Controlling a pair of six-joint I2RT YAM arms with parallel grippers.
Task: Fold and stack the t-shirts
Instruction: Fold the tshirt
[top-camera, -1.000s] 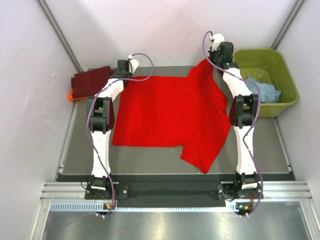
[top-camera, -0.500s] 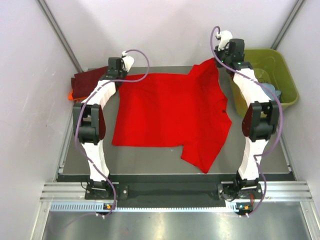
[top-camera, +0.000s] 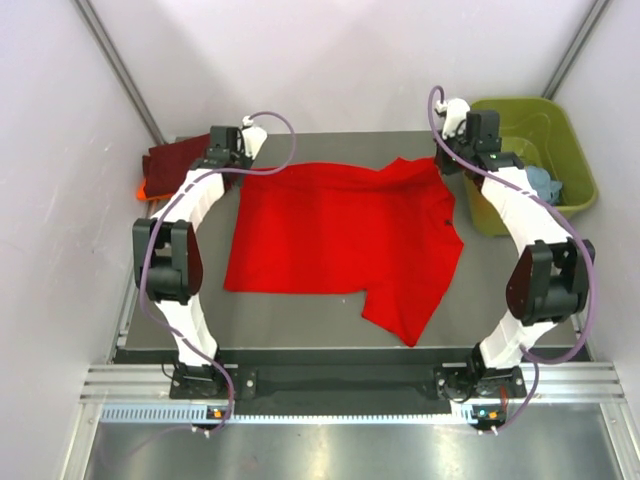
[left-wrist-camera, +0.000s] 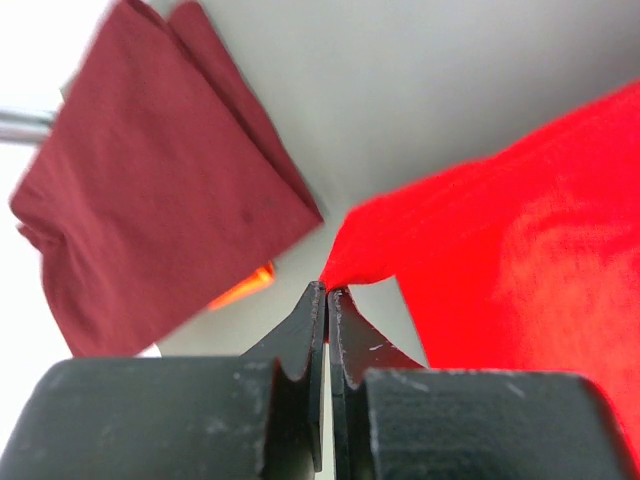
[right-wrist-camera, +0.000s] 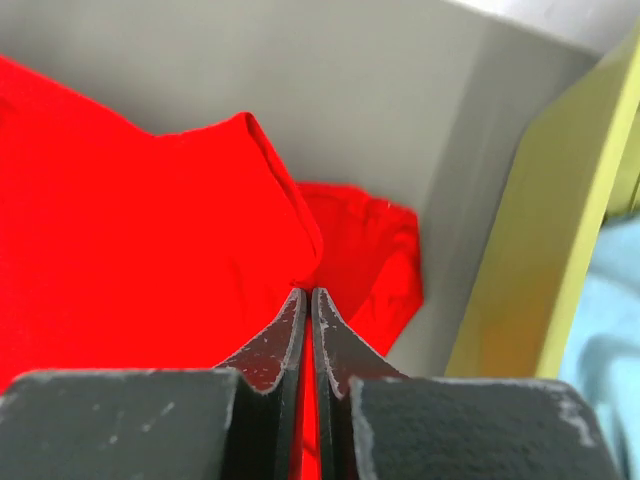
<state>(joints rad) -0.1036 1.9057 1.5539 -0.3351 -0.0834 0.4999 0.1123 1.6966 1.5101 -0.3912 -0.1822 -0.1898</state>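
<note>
Progress is partial, by my reading. You have the maroon t-shirt (top-camera: 178, 160) lying folded at the far left corner on top of the orange t-shirt (top-camera: 141, 190), of which only a sliver shows. So that pair looks done and stacked. The red t-shirt (top-camera: 340, 235) lies across the middle of the table (top-camera: 300, 325) with its far edge held up by both grippers and is not yet folded. The light blue t-shirt (top-camera: 541, 186) sits crumpled in the green tub (top-camera: 560, 118) at the far right, untouched.

Your left gripper (left-wrist-camera: 327, 292) is clamped on the far left corner of the red t-shirt, jaws pressed together on a peak of cloth. Your right gripper (right-wrist-camera: 307, 293) is pinched on the far right corner, where the fabric doubles over into a ridge.

Mind your margins. The left gripper works just beside the folded stack, and the right one is close to the tub wall. Both are near the far edge of the table, so little room remains beyond them. The open room is toward you. Bare table shows along the near edge and down the left side, though one flap of the shirt already reaches close to the near edge on the right.
</note>
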